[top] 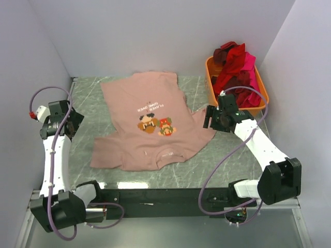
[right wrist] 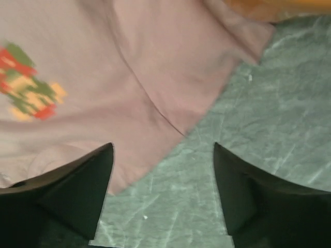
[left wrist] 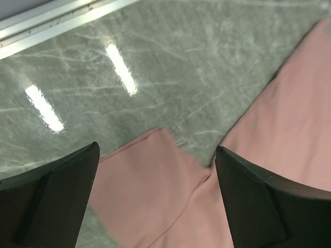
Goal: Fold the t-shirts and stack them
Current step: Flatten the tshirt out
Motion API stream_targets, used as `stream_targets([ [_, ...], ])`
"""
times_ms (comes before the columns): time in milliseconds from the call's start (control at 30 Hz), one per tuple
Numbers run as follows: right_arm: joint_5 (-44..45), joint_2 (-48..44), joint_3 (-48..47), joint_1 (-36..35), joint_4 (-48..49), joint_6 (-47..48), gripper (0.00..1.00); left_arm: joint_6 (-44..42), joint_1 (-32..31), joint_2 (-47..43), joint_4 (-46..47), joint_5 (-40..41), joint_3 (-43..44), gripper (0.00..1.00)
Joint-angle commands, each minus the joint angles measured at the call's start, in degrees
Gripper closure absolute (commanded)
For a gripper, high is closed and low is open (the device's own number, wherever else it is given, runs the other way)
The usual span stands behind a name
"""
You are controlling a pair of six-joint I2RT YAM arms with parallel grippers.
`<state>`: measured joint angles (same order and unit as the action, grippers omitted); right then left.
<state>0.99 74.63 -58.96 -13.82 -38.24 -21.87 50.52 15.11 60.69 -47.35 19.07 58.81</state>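
A dusty pink t-shirt (top: 147, 121) with a small cartoon print and text lies spread flat on the green marbled table, collar toward the near edge. My left gripper (top: 72, 120) is open and empty, hovering beside the shirt's left sleeve (left wrist: 150, 181). My right gripper (top: 209, 118) is open and empty above the right sleeve (right wrist: 181, 67) and the bare table beside it. Red, maroon and hot pink shirts (top: 235, 67) are piled in the orange tub (top: 261, 85) at the back right.
Grey walls close in the table (top: 207, 160) on the left, back and right. A metal rail (left wrist: 57, 23) runs along the table edge in the left wrist view. The arm bases stand on a black bar at the near edge.
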Motion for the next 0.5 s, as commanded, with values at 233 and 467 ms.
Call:
stream_targets([
  [233, -5.3, -3.5, 0.9, -5.7, 8.8, -0.4, 0.10, -0.4, -1.0, -0.5, 17.9, -14.4, -0.2, 0.01],
  [467, -2.5, 4.4, 1.7, -12.2, 10.6, -8.9, 0.10, -6.0, -16.8, 19.9, 24.8, -17.9, 9.9, 0.01],
])
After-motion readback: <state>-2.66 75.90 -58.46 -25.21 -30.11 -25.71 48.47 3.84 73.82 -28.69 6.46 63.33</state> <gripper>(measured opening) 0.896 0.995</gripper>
